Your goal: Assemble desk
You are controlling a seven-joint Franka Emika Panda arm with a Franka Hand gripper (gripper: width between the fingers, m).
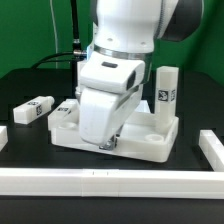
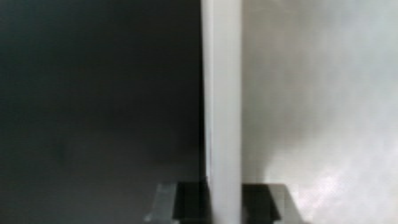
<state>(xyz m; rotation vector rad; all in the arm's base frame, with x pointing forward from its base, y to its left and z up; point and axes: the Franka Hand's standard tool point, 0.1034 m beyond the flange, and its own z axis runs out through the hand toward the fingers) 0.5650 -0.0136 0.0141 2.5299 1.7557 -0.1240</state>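
Gripper (image 1: 110, 144): jaws clamped on the desk top (image 1: 146, 148) front rim.
Leg (image 1: 165, 92): 1 upright in a corner socket.
Advice: likely repositioning; drag slowly, rim level.

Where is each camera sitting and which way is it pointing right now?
Exterior view: off the arm, looking slightly down across the table; shows the arm and gripper on the desk top.
Wrist view: on the wrist, looking down past the fingers at the desk top's rim.
Both show the gripper and desk top.
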